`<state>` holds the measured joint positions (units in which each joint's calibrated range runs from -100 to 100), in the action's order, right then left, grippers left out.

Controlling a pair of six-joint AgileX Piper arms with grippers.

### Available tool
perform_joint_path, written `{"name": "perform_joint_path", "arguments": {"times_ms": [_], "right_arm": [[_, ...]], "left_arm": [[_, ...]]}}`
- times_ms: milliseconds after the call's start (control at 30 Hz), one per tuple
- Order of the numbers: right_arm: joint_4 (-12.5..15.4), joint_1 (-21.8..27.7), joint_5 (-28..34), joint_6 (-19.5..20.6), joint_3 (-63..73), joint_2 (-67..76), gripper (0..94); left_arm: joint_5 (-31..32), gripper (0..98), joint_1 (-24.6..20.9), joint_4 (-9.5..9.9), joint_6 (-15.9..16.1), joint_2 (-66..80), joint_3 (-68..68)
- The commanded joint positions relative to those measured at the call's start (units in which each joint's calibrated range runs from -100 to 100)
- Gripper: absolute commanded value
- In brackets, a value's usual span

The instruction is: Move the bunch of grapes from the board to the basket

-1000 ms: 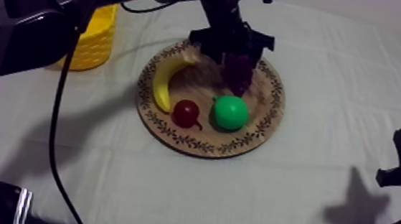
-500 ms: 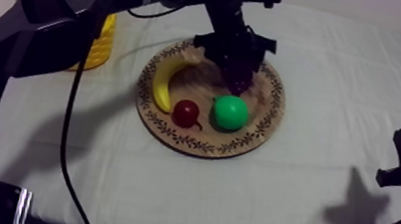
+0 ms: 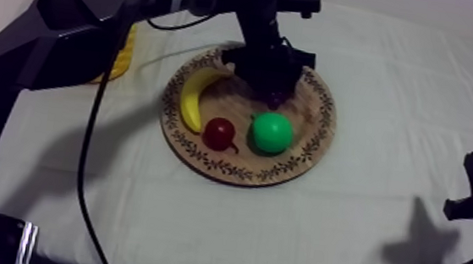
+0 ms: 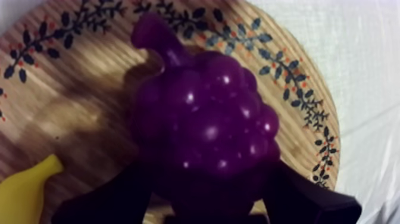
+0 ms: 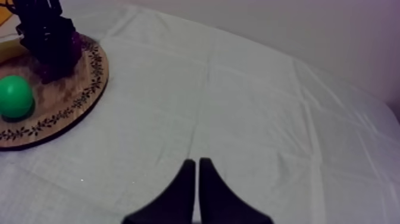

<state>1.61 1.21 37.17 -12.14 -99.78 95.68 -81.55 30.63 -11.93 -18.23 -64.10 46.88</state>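
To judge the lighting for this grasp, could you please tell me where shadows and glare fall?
Top view: the left arm throws a broad shadow on the cloth beside the wooden board. Left wrist view: small white glints dot the bunch of grapes. Right wrist view: the cloth is evenly lit, no glare.

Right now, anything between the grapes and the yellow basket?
The banana lies on the wooden board's left side, its upper end roughly on the line from the bunch of grapes to the yellow basket. Nothing else visible blocks it.
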Motion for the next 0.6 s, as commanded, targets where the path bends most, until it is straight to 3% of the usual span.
{"name": "perform_joint_path", "arguments": {"times_ms": [0,167,567], "right_arm": [[0.03,0.01,0.01,0.0,0.01,0.0,0.5],[0.03,0.01,0.01,0.0,0.01,0.0,0.5],[0.03,0.01,0.01,0.0,0.01,0.0,0.5]], "left_arm": [[0.01,67.2,-0.08,-0.06,0.04,-0.15,0.03],[0.11,64.4,-0.12,-0.1,0.3,-0.21,0.09],[0.82,44.4,-0.19,0.33,1.26,0.2,-0.16]]}}
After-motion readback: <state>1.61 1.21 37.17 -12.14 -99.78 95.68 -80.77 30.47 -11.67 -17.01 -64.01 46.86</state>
